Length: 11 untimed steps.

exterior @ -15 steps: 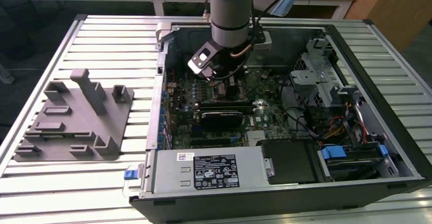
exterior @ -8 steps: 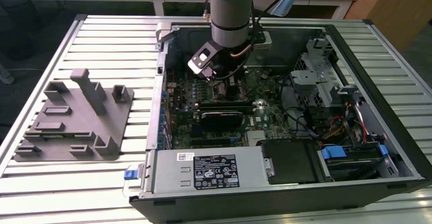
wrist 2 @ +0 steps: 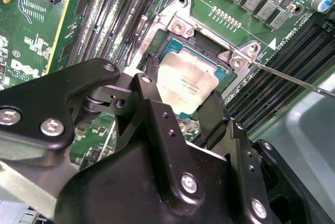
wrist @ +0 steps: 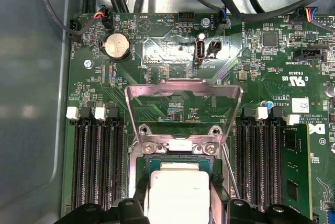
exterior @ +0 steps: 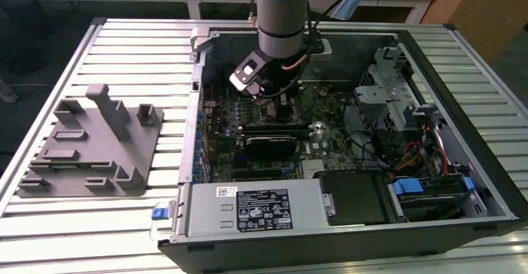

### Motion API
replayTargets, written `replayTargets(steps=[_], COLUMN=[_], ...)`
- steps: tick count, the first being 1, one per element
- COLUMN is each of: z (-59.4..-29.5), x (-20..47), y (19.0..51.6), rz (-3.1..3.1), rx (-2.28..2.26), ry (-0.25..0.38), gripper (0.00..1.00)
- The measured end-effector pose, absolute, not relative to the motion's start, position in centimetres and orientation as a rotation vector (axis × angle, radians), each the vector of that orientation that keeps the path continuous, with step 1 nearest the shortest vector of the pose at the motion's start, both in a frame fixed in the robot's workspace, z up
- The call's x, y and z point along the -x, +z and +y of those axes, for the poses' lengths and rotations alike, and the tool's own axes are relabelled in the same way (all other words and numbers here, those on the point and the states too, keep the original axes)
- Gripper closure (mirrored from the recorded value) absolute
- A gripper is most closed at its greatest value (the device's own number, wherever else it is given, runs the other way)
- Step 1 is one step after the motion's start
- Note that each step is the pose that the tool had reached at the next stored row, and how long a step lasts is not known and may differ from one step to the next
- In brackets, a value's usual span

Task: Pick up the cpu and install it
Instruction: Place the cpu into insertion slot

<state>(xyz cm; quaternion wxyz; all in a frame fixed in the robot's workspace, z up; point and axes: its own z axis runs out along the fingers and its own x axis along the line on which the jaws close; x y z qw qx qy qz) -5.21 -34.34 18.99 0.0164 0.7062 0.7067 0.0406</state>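
Fingers (wrist 2: 151,77) of the black two-finger gripper (wrist 2: 181,89) are around two opposite edges of the small flat square silver-topped cpu (wrist 2: 186,85), parted a little wider than it. I am seeing that cpu lying within the square black metal-framed socket (wrist 2: 180,25), toward eleven o'clock of the open black computer case (exterior: 330,252) in the exterior view.

Bright even room light; glare whitens the cpu (wrist: 178,195) and the raised metal frame (wrist: 183,98).
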Motion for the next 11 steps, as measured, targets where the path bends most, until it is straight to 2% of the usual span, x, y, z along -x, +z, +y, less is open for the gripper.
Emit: replayTargets(steps=[10, 11], z=[-34.32, -34.32], x=[5.2, 5.2], y=[18.91, 18.92], rz=[2.197, 2.197], rx=[-2.196, -2.196], ry=[0.129, 0.128], gripper=[0.45, 0.39])
